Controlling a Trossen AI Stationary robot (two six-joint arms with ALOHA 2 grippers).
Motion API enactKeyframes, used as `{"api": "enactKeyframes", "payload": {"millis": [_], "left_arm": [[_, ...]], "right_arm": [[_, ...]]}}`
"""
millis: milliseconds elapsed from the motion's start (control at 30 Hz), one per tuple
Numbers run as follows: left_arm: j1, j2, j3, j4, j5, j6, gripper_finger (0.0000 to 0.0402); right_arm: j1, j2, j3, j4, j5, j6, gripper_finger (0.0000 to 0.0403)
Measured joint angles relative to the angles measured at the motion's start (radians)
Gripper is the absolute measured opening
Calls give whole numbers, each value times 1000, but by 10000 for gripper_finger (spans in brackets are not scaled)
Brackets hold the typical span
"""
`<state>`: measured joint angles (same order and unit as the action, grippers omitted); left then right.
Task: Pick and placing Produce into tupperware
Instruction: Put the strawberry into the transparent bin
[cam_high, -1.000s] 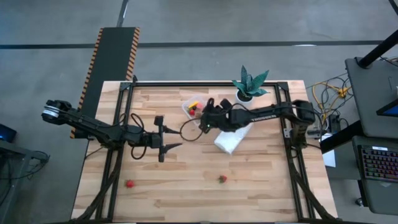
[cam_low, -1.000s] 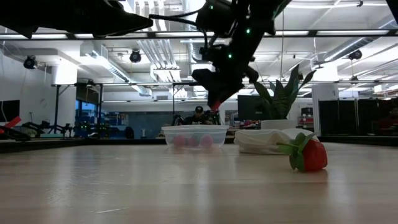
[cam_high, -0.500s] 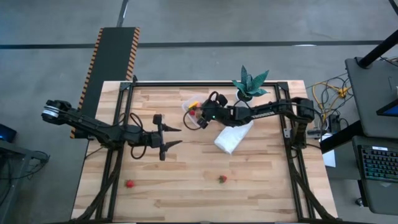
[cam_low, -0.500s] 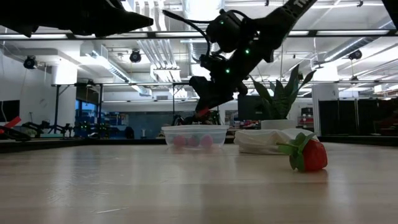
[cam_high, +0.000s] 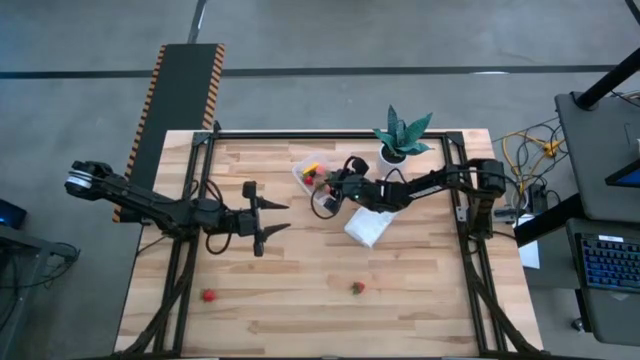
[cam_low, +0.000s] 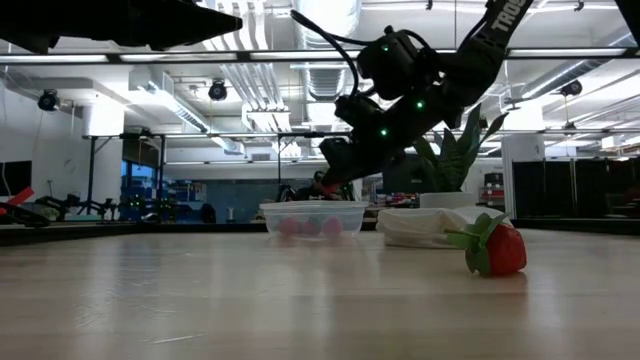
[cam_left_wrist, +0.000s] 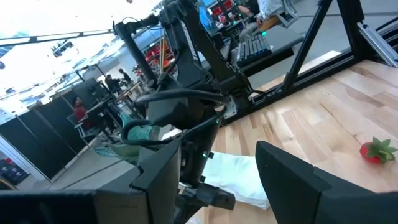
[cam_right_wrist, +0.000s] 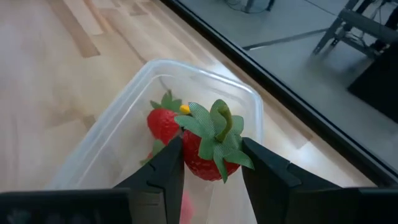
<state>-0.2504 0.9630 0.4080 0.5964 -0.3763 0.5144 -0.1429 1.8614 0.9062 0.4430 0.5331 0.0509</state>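
Observation:
My right gripper (cam_high: 325, 186) hangs over the clear tupperware tub (cam_high: 310, 174) at the table's far middle, shut on a red toy strawberry (cam_right_wrist: 205, 158) with a green top. The tub (cam_right_wrist: 155, 81) holds at least one other red strawberry (cam_right_wrist: 161, 123), pink shapes (cam_low: 305, 227) showing through its wall. Two strawberries lie on the near table (cam_high: 208, 295) (cam_high: 357, 288); the low view shows one (cam_low: 497, 250) close up. My left gripper (cam_high: 276, 218) is open above the table's left middle, touching nothing. My right gripper pinches the strawberry's red body (cam_right_wrist: 200, 163) between its two fingers (cam_right_wrist: 163, 174), one on each side, green top (cam_right_wrist: 214, 127) facing the camera. The fingers slant down from the table's right. The strawberry is lifted clear, above the tub's inside (cam_low: 324, 183).
A folded white cloth (cam_high: 372, 224) lies just right of the tub, under my right arm. A green potted plant (cam_high: 401, 134) stands at the far edge behind it. The black frame rails run along the table's sides. Bare wood stretches across the near half.
My right gripper, still shut on the strawberry, has come down toward the tub and tipped from steep to more slanting as its arm lowered. My left gripper has hardly moved, its open fingers still both pointing toward the table's right.

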Motion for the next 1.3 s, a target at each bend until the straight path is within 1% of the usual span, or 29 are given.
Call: {"api": "enactKeyframes", "payload": {"millis": [200, 333, 467, 600, 800, 967, 1067, 1133, 1300], "left_arm": [[0, -1, 0, -1, 0, 0, 194], [0, -1, 0, -1, 0, 0, 194], [0, -1, 0, 0, 0, 0, 194], [0, -1, 0, 0, 0, 0, 194], [0, -1, 0, 0, 0, 0, 194], [0, -1, 0, 0, 0, 0, 194], [0, -1, 0, 0, 0, 0, 194], [0, -1, 0, 0, 0, 0, 194], [0, -1, 0, 0, 0, 0, 194]], "right_arm": [[-2, 0, -1, 5, 0, -1, 130], [-2, 0, -4, 0, -43, -18, 130], [-4, 0, -1, -21, -44, 9, 130], [-24, 4, 67, -179, -98, 58, 130], [-35, 5, 173, -346, -119, 71, 130], [-63, 6, 276, -560, -210, 169, 130], [-78, 6, 319, -668, -227, 207, 130], [-86, 6, 331, -699, -235, 219, 130], [-89, 7, 320, -673, -248, 222, 130]]}}
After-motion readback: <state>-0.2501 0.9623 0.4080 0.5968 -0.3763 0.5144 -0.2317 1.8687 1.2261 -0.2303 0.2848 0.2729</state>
